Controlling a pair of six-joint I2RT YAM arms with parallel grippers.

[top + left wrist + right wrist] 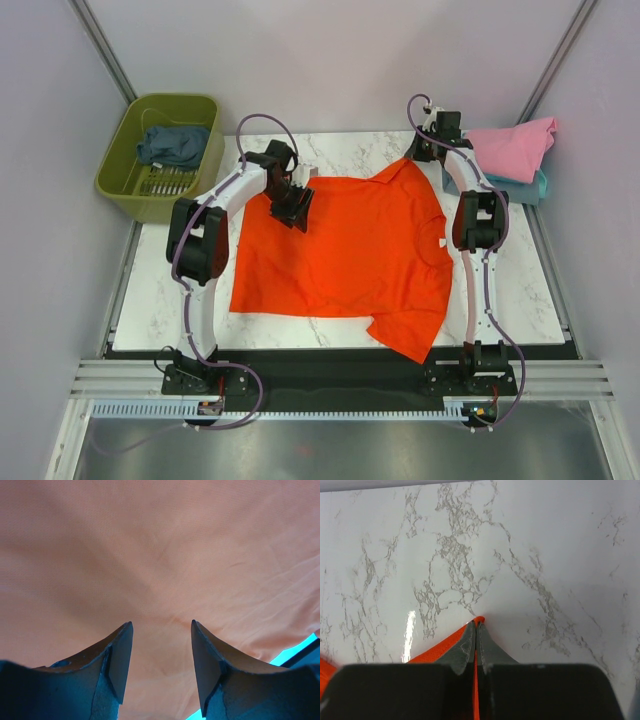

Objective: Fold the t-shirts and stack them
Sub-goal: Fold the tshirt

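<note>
At the right gripper (475, 625) tips, shut: far sleeve corner of the orange shirt (345, 250), pinched. Rest of shirt lies flat nearer and leftward, collar-to-hem crosswise. Over the hem end, left gripper (161, 623) half-open, holding nothing.

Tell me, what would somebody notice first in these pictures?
First comes the big bright orange-red cotton t-shirt, spread flat in the middle of the white marble table. The right gripper is shut on the tip of its far sleeve, and the left gripper hangs open over its far left corner. A folded pink cotton t-shirt lies at the table's far right corner.
</note>
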